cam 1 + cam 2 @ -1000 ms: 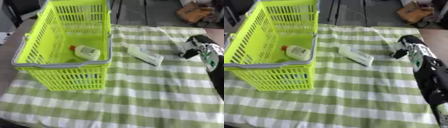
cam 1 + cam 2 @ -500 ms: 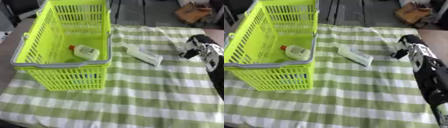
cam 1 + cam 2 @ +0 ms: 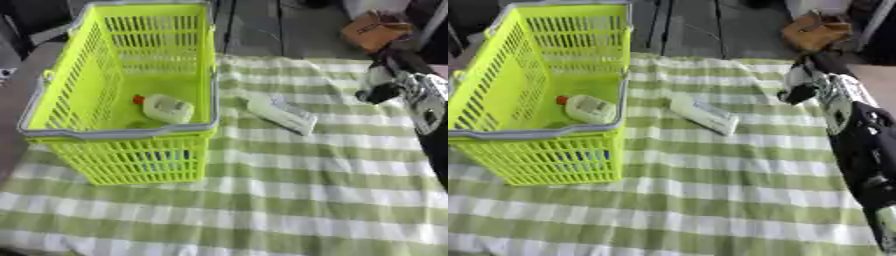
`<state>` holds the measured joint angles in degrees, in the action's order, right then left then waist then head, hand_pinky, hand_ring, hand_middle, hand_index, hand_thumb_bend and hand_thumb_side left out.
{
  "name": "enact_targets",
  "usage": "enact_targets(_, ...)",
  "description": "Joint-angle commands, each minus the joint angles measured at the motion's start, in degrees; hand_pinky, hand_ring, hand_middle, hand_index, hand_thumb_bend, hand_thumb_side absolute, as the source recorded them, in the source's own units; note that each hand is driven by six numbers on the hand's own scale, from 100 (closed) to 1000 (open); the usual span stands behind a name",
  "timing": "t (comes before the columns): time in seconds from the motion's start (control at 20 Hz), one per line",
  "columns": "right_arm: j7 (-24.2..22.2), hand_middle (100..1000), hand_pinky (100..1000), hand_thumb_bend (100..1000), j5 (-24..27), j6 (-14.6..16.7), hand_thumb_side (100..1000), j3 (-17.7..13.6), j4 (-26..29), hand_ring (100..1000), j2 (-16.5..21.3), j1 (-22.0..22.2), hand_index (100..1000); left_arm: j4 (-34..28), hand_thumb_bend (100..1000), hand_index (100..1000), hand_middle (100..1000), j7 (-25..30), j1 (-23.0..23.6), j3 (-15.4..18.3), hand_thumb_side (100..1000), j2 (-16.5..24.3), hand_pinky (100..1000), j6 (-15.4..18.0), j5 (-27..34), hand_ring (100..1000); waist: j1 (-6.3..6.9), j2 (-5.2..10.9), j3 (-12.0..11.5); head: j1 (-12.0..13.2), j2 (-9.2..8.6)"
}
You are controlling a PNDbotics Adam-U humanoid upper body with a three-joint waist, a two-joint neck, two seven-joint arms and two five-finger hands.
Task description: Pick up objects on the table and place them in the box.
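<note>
Green-and-white checked cloth [image 3: 289, 200] covers the table, w/ a lime-green basket [image 3: 96, 150] on its left side, grey rim, standing upright. Right arm comes in from the right edge, its hand [image 3: 802, 85] over the cloth's far right part, well apart from everything else; fingers too blurred, can't tell if spread or curled. White bottle lies on the cloth just right of the basket, apart from the hand, and a pale bottle w/ red cap [image 3: 164, 108] lies inside the basket on its floor.

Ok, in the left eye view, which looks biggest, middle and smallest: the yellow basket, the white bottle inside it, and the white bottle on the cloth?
1. Yellow basket, by far the biggest.
2. White bottle on the cloth.
3. White bottle inside the basket, though it looks close to the other bottle.
</note>
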<state>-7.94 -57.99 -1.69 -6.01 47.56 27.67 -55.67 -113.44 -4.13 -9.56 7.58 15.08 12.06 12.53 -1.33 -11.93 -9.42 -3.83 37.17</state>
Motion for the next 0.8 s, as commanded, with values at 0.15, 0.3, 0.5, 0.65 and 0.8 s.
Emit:
enact_targets(0.15,-1.7,500,100,100,1.99,3.02,100,3.04,10.54,380,0.81,-1.72,643,-1.15,260,800,861,-0.12,-0.26,0.35,874,0.81,724,-0.15,0.21,961,0.28,1.9,0.51,-0.34,-0.05)
enact_targets(0.3,-3.01,519,105,100,1.59,4.59,100,4.74,15.39,393,0.17,-2.35,649,-1.15,261,800,861,-0.11,-0.11,0.31,873,0.88,724,-0.22,0.33,961,0.27,2.44,0.66,-0.66,-0.09)
enact_targets(0.5,-4.33,534,113,100,-0.39,6.81,100,7.0,21.32,402,-0.82,-3.52,653,-1.15,261,800,860,-0.08,0.16,0.27,872,0.94,724,-0.35,0.43,961,0.23,3.03,0.77,-0.98,-0.17)
enact_targets(0.65,-4.83,550,120,100,-1.13,8.83,100,9.26,24.32,413,-2.0,-4.65,659,-1.15,262,800,860,-0.03,0.24,0.2,872,1.06,724,-0.41,0.5,961,0.06,3.42,0.7,-1.29,-0.29)
enact_targets(0.8,-5.03,552,117,100,-1.31,10.04,100,11.23,24.7,412,-3.92,-5.79,657,-1.15,264,800,860,0.02,0.27,0.1,873,1.05,724,-0.62,0.59,961,-0.26,3.83,0.47,-1.72,-0.55)
